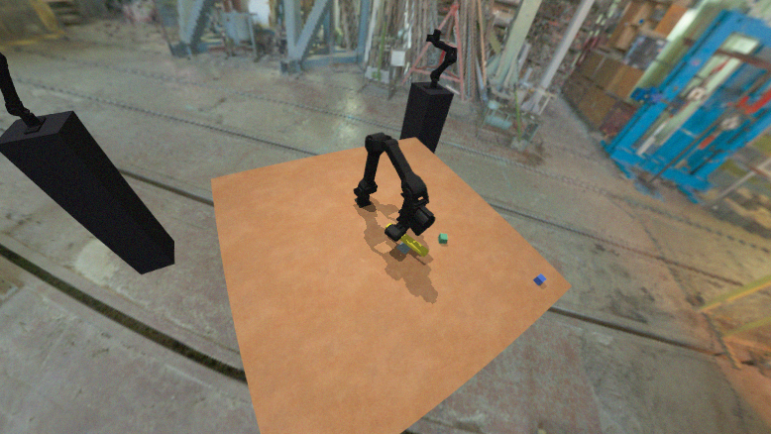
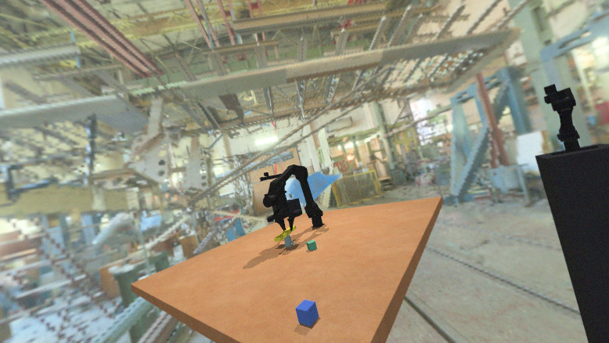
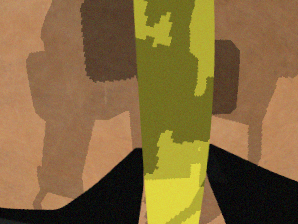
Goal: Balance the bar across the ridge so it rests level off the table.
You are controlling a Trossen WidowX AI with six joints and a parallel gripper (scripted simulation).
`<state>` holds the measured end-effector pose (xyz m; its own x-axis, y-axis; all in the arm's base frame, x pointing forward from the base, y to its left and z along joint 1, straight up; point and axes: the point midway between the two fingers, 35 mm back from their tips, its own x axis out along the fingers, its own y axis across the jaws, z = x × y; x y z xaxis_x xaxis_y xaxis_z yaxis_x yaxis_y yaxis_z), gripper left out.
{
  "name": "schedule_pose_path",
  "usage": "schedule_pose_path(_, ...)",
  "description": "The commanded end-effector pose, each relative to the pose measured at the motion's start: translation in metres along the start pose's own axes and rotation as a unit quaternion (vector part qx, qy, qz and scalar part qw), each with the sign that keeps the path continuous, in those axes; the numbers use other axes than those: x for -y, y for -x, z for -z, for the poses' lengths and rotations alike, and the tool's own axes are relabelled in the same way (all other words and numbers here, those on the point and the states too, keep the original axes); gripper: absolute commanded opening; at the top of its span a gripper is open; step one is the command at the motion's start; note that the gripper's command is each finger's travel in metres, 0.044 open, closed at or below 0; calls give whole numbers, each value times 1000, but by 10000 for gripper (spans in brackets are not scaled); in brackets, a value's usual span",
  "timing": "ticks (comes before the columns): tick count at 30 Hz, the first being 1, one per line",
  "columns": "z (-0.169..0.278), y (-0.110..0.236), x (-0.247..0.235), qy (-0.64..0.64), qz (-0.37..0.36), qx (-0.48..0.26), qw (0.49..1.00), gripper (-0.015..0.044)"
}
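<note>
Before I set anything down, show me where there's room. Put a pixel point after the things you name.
Room: the orange-brown tabletop (image 1: 323, 350) (image 2: 255, 285) toward the top view's bottom edge, and the stretch between the small green cube (image 1: 442, 238) (image 2: 311, 245) and small blue cube (image 1: 539, 279) (image 2: 307, 312). Crowded: around the grey-blue ridge (image 1: 403, 248) (image 2: 288, 242), beneath the yellow bar (image 1: 416, 246) (image 2: 279, 236) (image 3: 175, 100).

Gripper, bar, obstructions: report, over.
Gripper fingers astride bar, grip unclear. Bar over ridge, off table. Green cube nearby, not under bar.
</note>
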<state>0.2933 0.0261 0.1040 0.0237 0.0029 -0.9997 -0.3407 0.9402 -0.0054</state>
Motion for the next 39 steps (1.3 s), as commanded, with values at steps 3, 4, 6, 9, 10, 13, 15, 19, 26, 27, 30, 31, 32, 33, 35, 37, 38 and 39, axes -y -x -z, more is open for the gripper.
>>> schedule_pose_path(3, 0, 0, 0, 0, 0, 0, 1000, 169)
schedule_pose_path(4, 0, 0, 0, 0, 0, 0, 1000, 169)
schedule_pose_path(6, 0, 0, 0, 0, 0, 0, 1000, 170)
schedule_pose_path(9, 0, 0, 0, 0, 0, 0, 1000, 170)
schedule_pose_path(10, 0, 0, 0, 0, 0, 0, 1000, 171)
schedule_pose_path(13, 0, 0, 0, 0, 0, 0, 1000, 171)
schedule_pose_path(15, 0, 0, 0, 0, 0, 0, 1000, 172)
schedule_pose_path(19, 0, 0, 0, 0, 0, 0, 1000, 172)
schedule_pose_path(26, 0, 0, 0, 0, 0, 0, 1000, 185)
schedule_pose_path(27, 0, 0, 0, 0, 0, 0, 1000, 185)
schedule_pose_path(30, 0, 0, 0, 0, 0, 0, 1000, 185)
schedule_pose_path(31, 0, 0, 0, 0, 0, 0, 1000, 185)
schedule_pose_path(32, 0, 0, 0, 0, 0, 0, 1000, 185)
schedule_pose_path(33, 0, 0, 0, 0, 0, 0, 1000, 185)
schedule_pose_path(35, 0, 0, 0, 0, 0, 0, 1000, 185)
schedule_pose_path(37, 0, 0, 0, 0, 0, 0, 1000, 211)
schedule_pose_path(38, 0, 0, 0, 0, 0, 0, 1000, 237)
schedule_pose_path(39, 0, 0, 0, 0, 0, 0, 1000, 264)
